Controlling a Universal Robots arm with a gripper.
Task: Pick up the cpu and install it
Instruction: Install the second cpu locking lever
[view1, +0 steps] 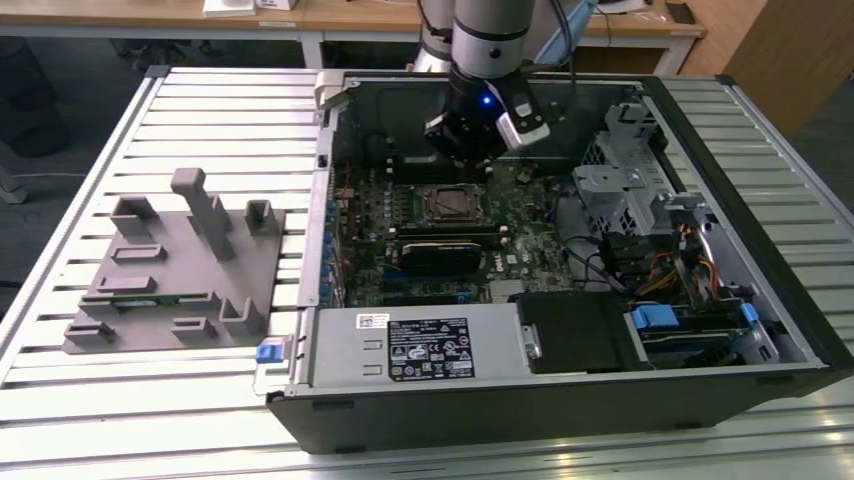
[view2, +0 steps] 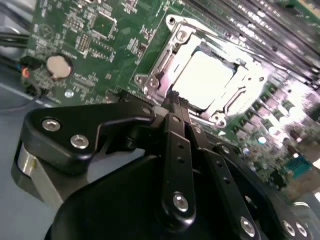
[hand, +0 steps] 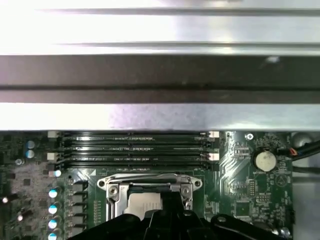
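Observation:
The cpu (view2: 205, 77) lies flat inside the motherboard socket (view2: 165, 60), its pale silver top framed by the metal rim. In the first wrist view the cpu (hand: 142, 202) shows partly behind the black fingers. My gripper (view2: 176, 98) hangs just above the socket's edge, its two narrow fingers pressed together with nothing between them. In the exterior view the gripper (view1: 467, 152) is inside the open computer case, a little behind the socket (view1: 451, 203).
A grey plastic fixture (view1: 174, 270) with a green memory stick (view1: 147, 297) stands on the slatted table at the exterior view's left. Memory slots (hand: 132, 147) run beside the socket. The drive cage (view1: 627, 190) and cables fill the case's right side.

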